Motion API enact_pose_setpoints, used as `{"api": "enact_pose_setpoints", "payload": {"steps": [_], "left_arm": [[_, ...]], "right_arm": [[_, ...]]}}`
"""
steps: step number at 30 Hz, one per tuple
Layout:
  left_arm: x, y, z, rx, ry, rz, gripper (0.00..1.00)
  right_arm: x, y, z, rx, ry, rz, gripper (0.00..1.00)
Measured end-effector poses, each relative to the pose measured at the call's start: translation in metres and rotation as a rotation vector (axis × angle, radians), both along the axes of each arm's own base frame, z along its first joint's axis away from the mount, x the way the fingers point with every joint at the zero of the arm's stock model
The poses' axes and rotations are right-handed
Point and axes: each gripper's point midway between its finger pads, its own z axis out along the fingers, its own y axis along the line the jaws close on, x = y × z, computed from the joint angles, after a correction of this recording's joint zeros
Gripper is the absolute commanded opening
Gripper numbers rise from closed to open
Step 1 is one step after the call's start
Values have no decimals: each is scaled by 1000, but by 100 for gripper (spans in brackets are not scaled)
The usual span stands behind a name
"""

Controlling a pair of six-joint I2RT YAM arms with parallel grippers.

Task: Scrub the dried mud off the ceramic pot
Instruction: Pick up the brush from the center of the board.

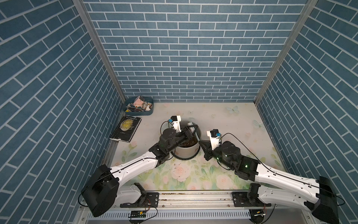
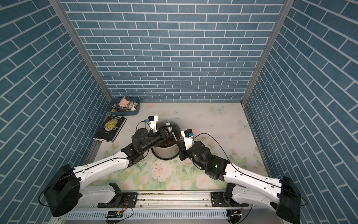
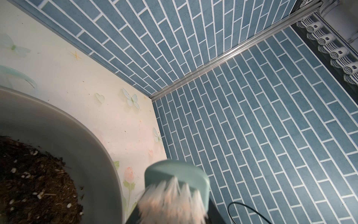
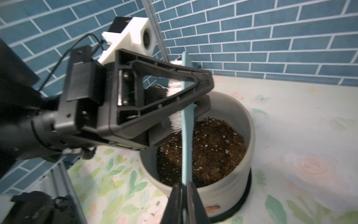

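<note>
A: In both top views, where are we seeing the ceramic pot (image 1: 187,153)?
B: Standing mid-counter (image 1: 222,124); our left tool (image 1: 190,129) is gripping the brush (image 1: 190,123) above it.
A: Left wrist view?
B: We're seeing blurred bristles beside the pot's rim.
A: Right wrist?
B: Our right tool (image 4: 185,189) is pinching the handle tight; dried mud (image 4: 213,208) is sticking low on the pot's wall.

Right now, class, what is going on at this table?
Both arms hold one teal brush above the ceramic pot. The left gripper grips its bristle end; the right gripper is shut on the handle's tip. The pot, filled with soil, stands upright. A reddish patch of dried mud sits low on its outer wall, and the bristles are not on it.
</note>
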Motion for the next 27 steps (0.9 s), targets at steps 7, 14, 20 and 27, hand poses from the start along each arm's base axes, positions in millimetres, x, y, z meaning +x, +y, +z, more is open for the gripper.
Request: {"api": "enact_pose_setpoints", "payload": {"steps": [7,14,20,27], "left_arm": [[0,4,-6,-26,22,0,0],[1,5,-2,-55,23,-5,0],[2,5,-2,-61,28,-3,0],[4,4,-9,-50,38,-12,63]], "right_arm": [[1,1,-7,-20,10,-6,42],[4,5,-13,-41,18,-13,28],[5,6,-12,-40,13,-9,0],[5,5,-16,-57,17,-14,0]]}}
